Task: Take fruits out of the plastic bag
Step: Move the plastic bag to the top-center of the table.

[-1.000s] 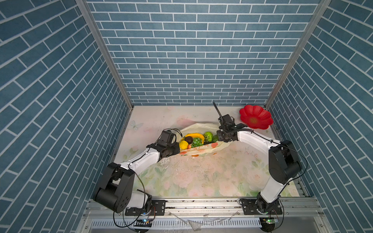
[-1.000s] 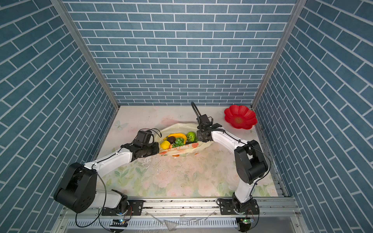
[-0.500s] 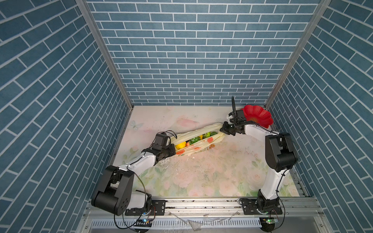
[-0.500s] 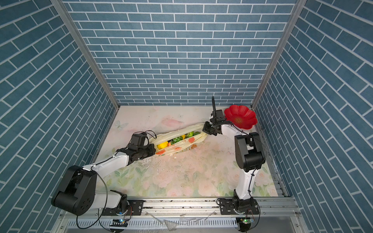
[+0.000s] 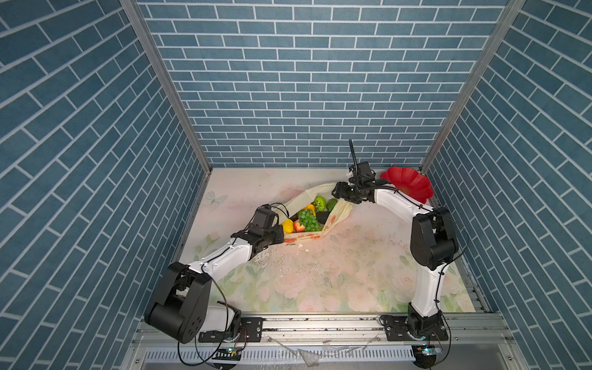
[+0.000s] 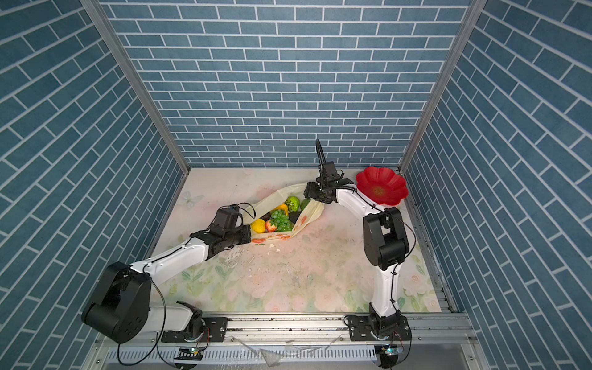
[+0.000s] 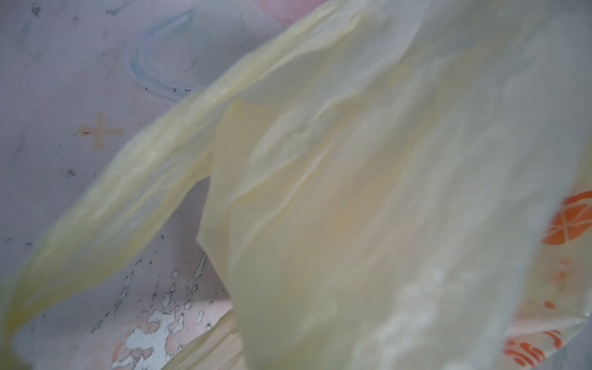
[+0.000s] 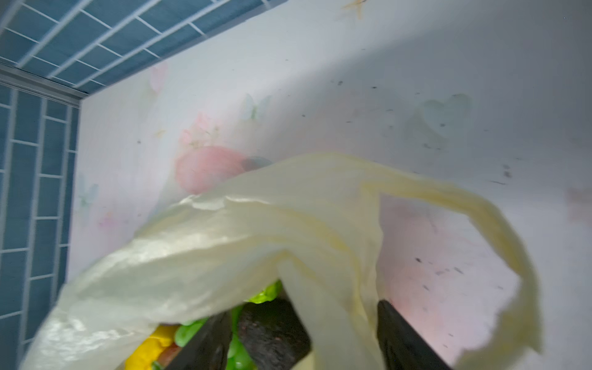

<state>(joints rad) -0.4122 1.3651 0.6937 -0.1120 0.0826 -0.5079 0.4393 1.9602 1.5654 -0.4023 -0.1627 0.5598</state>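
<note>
1. The plastic bag point(image 5: 340, 211) point(image 6: 313, 212), pale cream-yellow with orange prints, lies on the floral table point(image 5: 320, 275). It runs slantwise from near-left to far-right, somewhat toward the far side, and its mouth gapes upward.
2. All the fruits sit inside the open bag.
   - At the near-left end are the lemon point(image 5: 288, 226) point(image 6: 258, 225) and the strawberry point(image 5: 299, 226) point(image 6: 271, 226), touching each other.
   - The grape bunch point(image 5: 308, 221) point(image 6: 282, 221) is just right of them.
   - The dark avocado point(image 5: 322, 217) point(image 6: 294, 217) lies beside the grapes, and the banana point(image 5: 309, 208) is on their far side.
   - At the far-right end the bumpy green citrus point(image 5: 319, 202) point(image 6: 292, 202) lies beside the smooth green avocado point(image 5: 331, 203) point(image 6: 305, 203).
3. The left gripper point(image 5: 278, 236) point(image 6: 247, 234) meets the bag's near-left end. Its fingers are pressed together on the film there, though the tips are hidden in both top views. The left wrist view shows bag film point(image 7: 352, 192) close to the lens and some of the table top.
4. The right gripper point(image 5: 340, 193) point(image 6: 312, 193) point(image 8: 304, 346) is at the bag's far-right end. In the right wrist view its fingers point(image 8: 208, 339) stand spread, with a loose band of bag film point(image 8: 256, 230) between them, unpinched. The dark avocado point(image 8: 269, 330) shows just beyond.
5. The red flower-shaped plate point(image 5: 413, 192) point(image 6: 371, 179) stands in the far right corner, apart from the bag.
</note>
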